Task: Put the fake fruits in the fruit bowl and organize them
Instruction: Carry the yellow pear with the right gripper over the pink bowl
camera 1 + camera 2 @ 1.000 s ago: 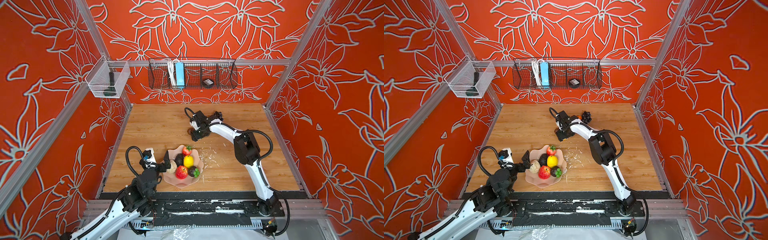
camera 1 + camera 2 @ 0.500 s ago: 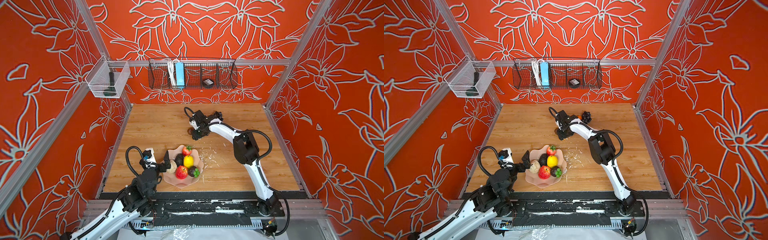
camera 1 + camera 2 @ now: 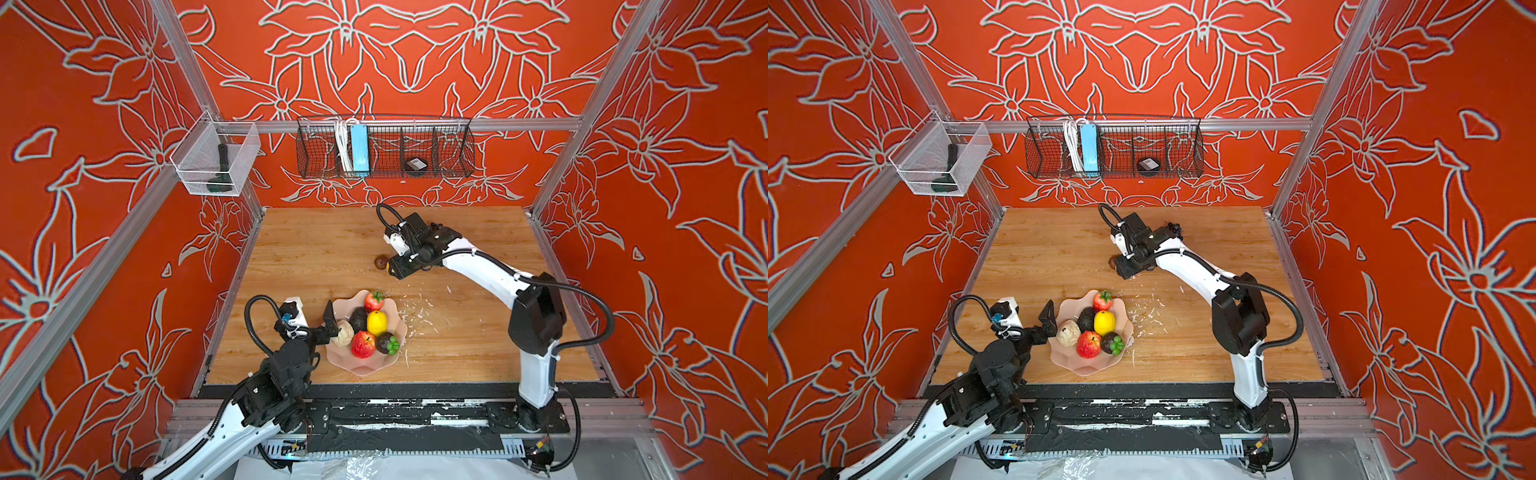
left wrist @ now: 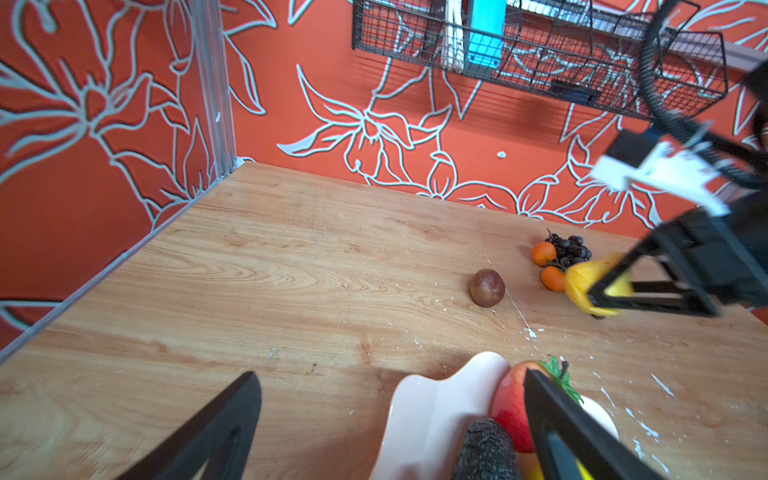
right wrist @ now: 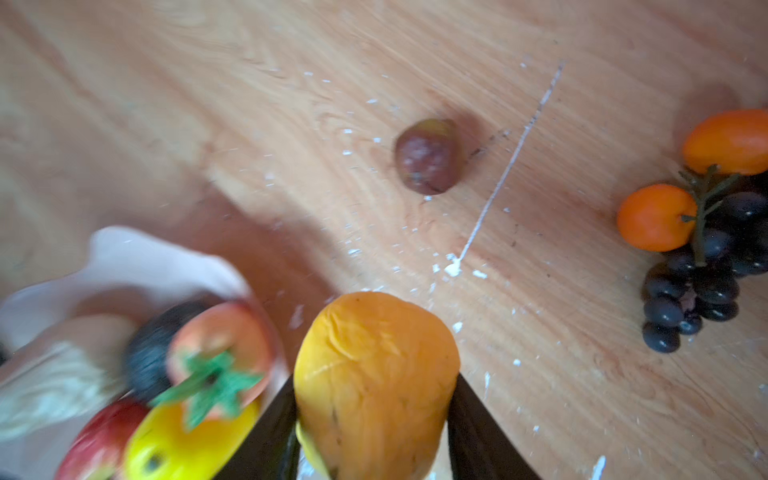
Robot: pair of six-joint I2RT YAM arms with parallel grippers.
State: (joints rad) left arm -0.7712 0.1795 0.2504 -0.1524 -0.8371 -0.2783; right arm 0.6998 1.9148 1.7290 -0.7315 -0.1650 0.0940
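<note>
Right gripper (image 5: 374, 395) is squeezing a yellow-orange fruit (image 5: 374, 353) between both fingers, jaws partway closed. In both top views it's hanging around the middle of the frame, up and a bit right of the fruit bowl (image 3: 353, 368). Left gripper (image 4: 390, 374) is sitting spread wide, gripping nothing, right at the bowl's left rim.

Progress-wise it's looking a bit past halfway. The bowl, lower centre in both top views, is already holding a strawberry (image 3: 373, 300), avocado (image 3: 358, 319), lemon (image 3: 377, 323), beige fruit (image 3: 343, 333), red apple (image 3: 363, 344) and mangosteen (image 3: 386, 343).

Waiting out on the wooden table (image 3: 311, 249) are a brown round fruit (image 3: 380, 262), two small oranges (image 4: 543, 253) and a dark grape bunch (image 4: 569, 249), plus the one being carried.
</note>
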